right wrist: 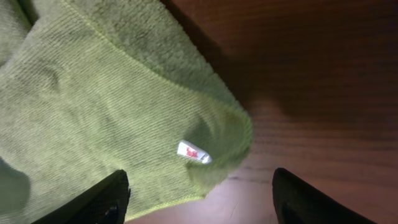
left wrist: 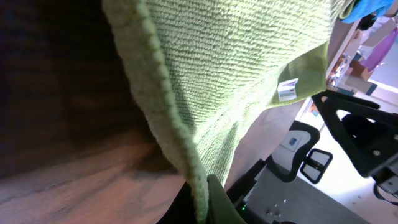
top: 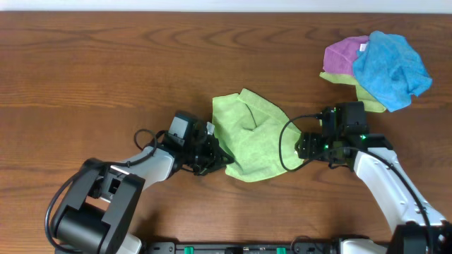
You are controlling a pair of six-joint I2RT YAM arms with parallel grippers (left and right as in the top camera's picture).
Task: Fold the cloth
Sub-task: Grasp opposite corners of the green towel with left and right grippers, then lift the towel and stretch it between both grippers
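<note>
**Overhead view.** The cloth (top: 248, 134) lies rumpled at the middle of the surface (top: 106, 63), with creases and an uneven outline. No clean fold is visible. Assessment: the task is at an early stage, and the fold itself remains to be made. The left hand (top: 212, 156) sits at the cloth's lower left edge. The right hand (top: 305, 146) sits just beside its right edge. A blue cloth (top: 390, 67), a purple cloth (top: 342, 55) and a yellow-green cloth (top: 337, 77) form a separate heap at the far right, well apart. No container is in view.

**Left wrist view.** The left hand is closed on the cloth's hem, which runs up from the fingers and hangs across the lens. The tag (left wrist: 287, 90) shows near a far corner.

**Right wrist view.** The right hand's fingers stand wide apart and hold nothing. The tagged corner lies on the surface, just ahead of the gap between them.
</note>
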